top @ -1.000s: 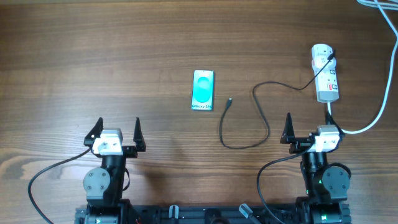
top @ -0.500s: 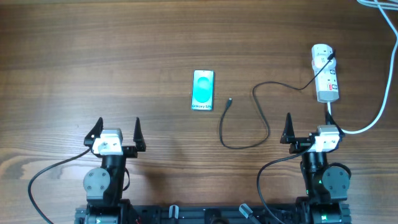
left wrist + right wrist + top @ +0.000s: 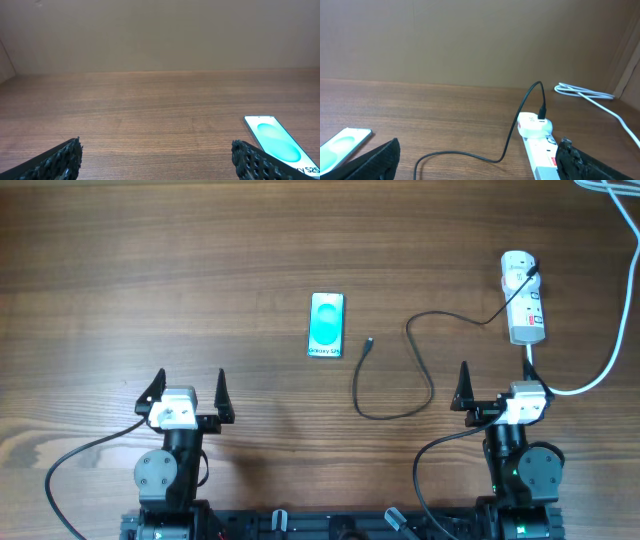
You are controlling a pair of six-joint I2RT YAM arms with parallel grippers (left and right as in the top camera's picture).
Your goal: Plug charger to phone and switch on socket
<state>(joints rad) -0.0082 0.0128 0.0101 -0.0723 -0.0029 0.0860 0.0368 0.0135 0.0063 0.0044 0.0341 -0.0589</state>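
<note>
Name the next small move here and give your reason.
Probably reach the open right end effector toward the thin black charger cable's small connector tip: it lies loose on the wooden table beside the turquoise-screened phone, unplugged, nearer that arm.

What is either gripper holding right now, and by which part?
Nothing. The left gripper and right gripper are both open and empty, clear of the charger, phone and socket.
</note>
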